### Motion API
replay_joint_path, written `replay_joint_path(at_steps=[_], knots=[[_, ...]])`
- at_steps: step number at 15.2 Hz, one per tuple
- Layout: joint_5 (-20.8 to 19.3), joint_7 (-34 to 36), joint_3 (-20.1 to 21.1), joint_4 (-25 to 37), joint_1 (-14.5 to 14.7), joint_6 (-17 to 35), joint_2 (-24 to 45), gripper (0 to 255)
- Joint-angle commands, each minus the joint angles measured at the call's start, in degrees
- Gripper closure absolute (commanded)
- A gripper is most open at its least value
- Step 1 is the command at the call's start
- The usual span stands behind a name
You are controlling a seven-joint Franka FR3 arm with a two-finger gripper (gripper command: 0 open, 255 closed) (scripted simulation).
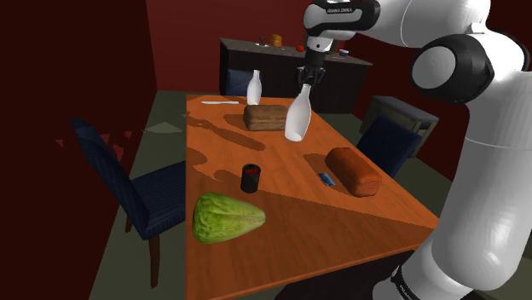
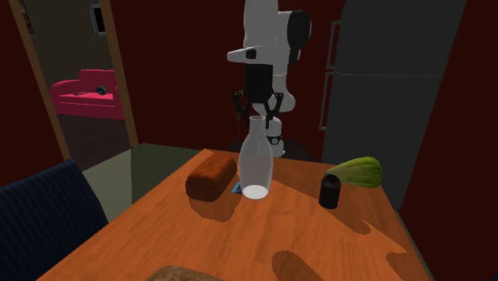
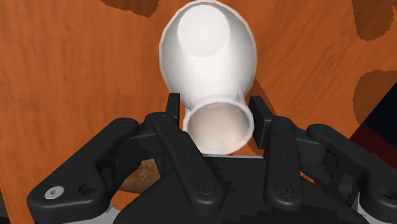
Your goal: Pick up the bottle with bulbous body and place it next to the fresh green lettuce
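The black gripper [image 1: 305, 81] is closed on the narrow neck of a white bottle [image 1: 297, 119]. In the wrist view its two fingers [image 3: 172, 107] press the neck from either side, just below the round open mouth. The bottle is smooth and plain white, with a slim neck that swells into a bulbous, egg-like body. It hangs tilted, its base swung out from under the hand, and appears clear of the table [image 1: 298, 247]. It hangs over the far half of the table, between a rough brown loaf [image 1: 264, 117] and a reddish-brown loaf [image 1: 354, 170]. The tabletop is glossy orange-brown wood with soft dark shadows across it. The lettuce [image 1: 226, 218], pale green, wrinkled and tapering to a point, lies near the table's edge on the shoulder view's left, well apart from the bottle. A short black cylindrical cup [image 1: 250, 177] stands between the two, nearer the lettuce. A second slim white bottle [image 1: 254, 85] stands upright near the far edge. A small blue object [image 1: 326, 178] lies just beside the reddish loaf. Bare wood stretches from the lettuce toward the shoulder view's right, up to the table's near corner. A dark blue chair [image 1: 128, 183] stands close against the edge on the shoulder view's left.
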Motion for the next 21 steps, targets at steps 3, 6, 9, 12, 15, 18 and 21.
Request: replay_joint_path(at_steps=[3,6,9,12,15,18,21], knots=[[0.22,-0.04,-0.05,4.38,-0.37,-3.52,0.86,255],[0.42,-0.07,-0.07,7.87,-0.68,-6.25,1.64,255],[0.7,-0.1,-0.09,11.79,-1.08,-9.14,2.68,255],[1.08,-0.14,-0.09,16.26,-1.59,-12.27,4.04,255],[1.58,-0.17,-0.06,21.53,-2.28,-15.73,5.86,255],[-0.03,1.45,0.04,14.69,0.17,-14.22,0.41,255],[-2.36,4.34,0.68,6.0,3.32,-12.54,-6.81,255]])
